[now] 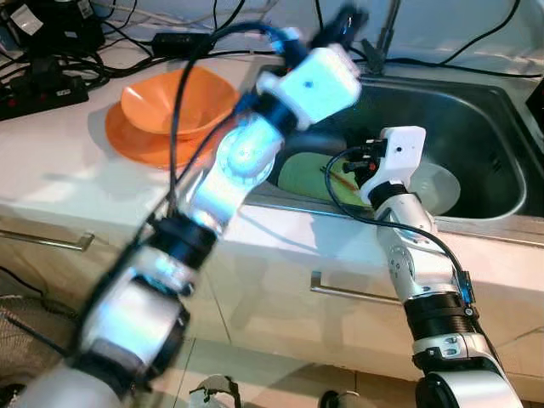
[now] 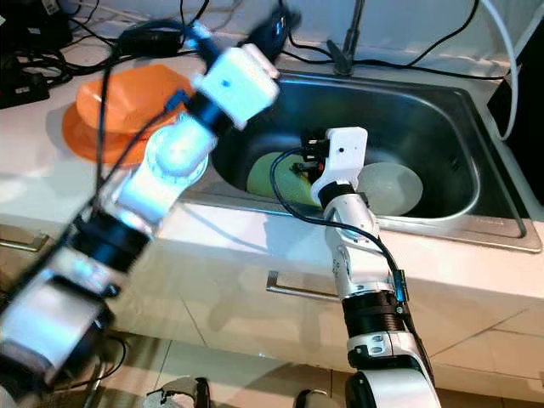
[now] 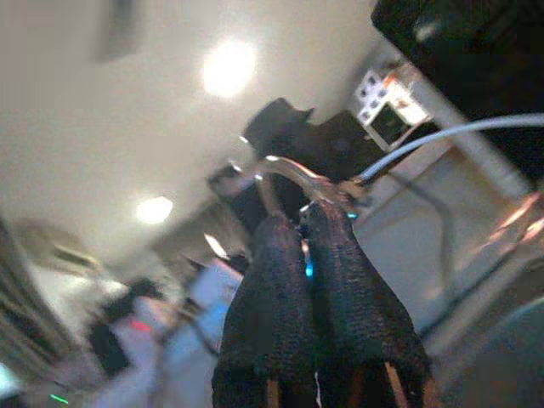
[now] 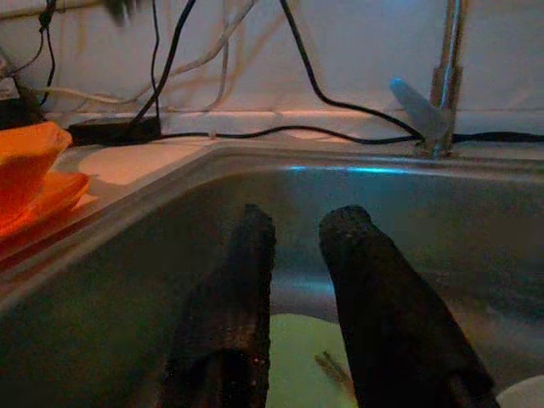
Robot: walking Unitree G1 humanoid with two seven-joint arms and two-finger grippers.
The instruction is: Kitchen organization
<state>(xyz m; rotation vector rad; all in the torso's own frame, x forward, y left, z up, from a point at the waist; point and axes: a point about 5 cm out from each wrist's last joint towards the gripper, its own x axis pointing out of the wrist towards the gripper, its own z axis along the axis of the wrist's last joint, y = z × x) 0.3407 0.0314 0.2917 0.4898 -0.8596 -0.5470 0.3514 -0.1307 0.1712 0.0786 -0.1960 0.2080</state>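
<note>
Two head views, pretty much one scene: stainless steel sink (image 1: 476, 127) sunk into the pale table (image 1: 51, 161), right pincer (image 4: 297, 255) reaching in over the sink's front rim. Green plate (image 2: 272, 178) lying flat on the sink floor toward the front-left corner, something thin and orange-ish on it, too small to call. White round plate (image 2: 395, 187) just beside it, further right in the sink, partly blocked by the right wrist housing.

Right wrist view adds the close-up: two rough black fingers (image 4: 229, 314) slightly parted, gripping nothing, hovering above the green plate, with the faucet (image 4: 446, 76) at the sink's back edge.

Left pincer (image 3: 310, 255) raised high and blurred; left wrist view pointing up at ceiling lights, fingers pressed together, empty.

On the table left of the sink: orange bowl (image 1: 178, 100) sitting on an orange plate (image 1: 136, 144), both glossy plastic-looking. Black cables (image 1: 195, 42) and a power strip (image 1: 42, 89) along the table's back edge. Cabinet handle (image 1: 348, 293) below the sink front.
</note>
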